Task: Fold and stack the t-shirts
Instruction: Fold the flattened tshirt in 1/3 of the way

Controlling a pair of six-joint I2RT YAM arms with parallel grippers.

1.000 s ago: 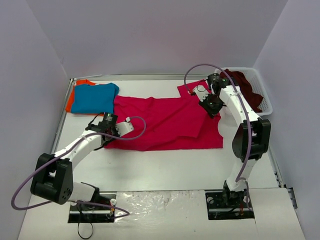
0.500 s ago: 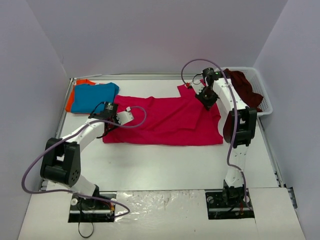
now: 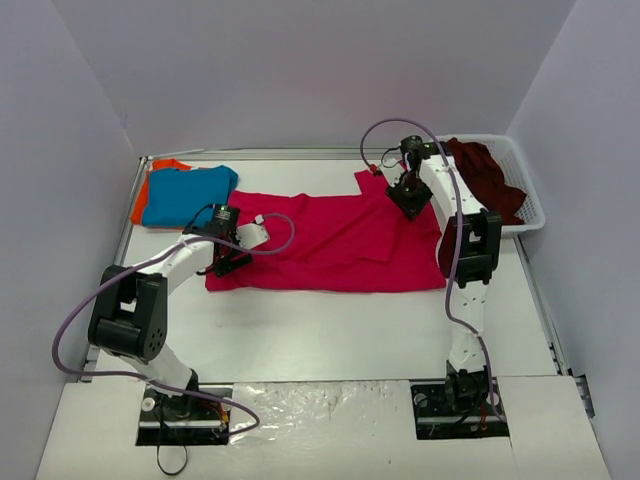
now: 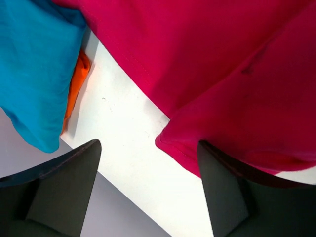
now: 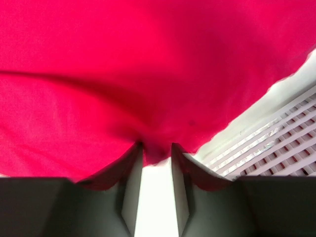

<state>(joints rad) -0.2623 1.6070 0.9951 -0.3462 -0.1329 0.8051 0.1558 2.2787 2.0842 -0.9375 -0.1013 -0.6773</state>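
Top external: white table (image 3: 330, 330), pale walls (image 3: 300, 70); left gripper (image 4: 148, 144) apart, right gripper (image 5: 156, 146) state unclear

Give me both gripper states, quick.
Left gripper: open, holding nothing.
Right gripper: nearly shut, crimson-pink t-shirt between its tips; grip cannot be told.
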